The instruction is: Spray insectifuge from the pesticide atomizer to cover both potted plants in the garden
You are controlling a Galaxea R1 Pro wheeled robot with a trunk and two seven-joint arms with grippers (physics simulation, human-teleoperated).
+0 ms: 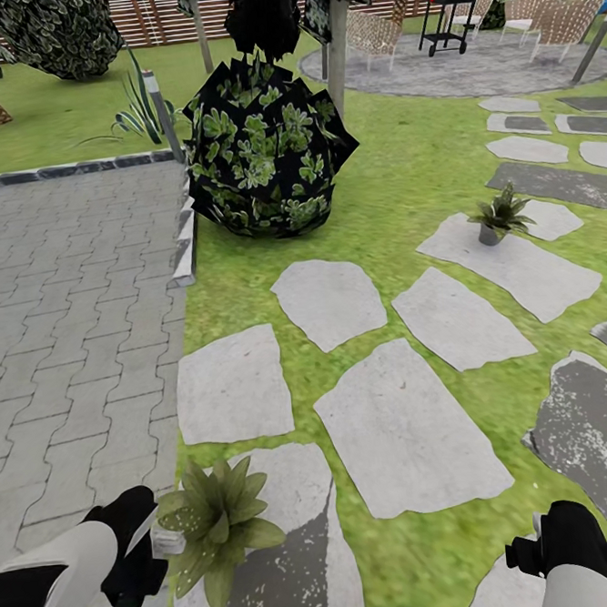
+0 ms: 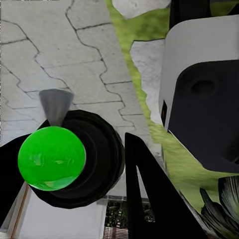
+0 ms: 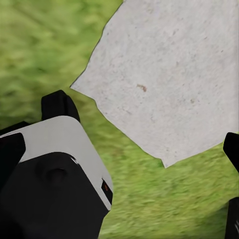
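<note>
The left gripper (image 1: pixel 142 572) is clenched on the pesticide atomizer (image 2: pixel 52 158) beside the near potted plant (image 1: pixel 218 522); whether it is coated I cannot tell, the far plant (image 1: pixel 500 215) waits, right jaws open.

**Stone, grass and glossy plastic**

The stepping stones (image 1: pixel 405 432) look matt and rough, pale grey. The paving (image 1: pixel 67 313) is dull block stone. The lawn (image 1: pixel 403 177) is soft and coarse. The atomizer's top shines smooth, glossy green plastic.
</note>
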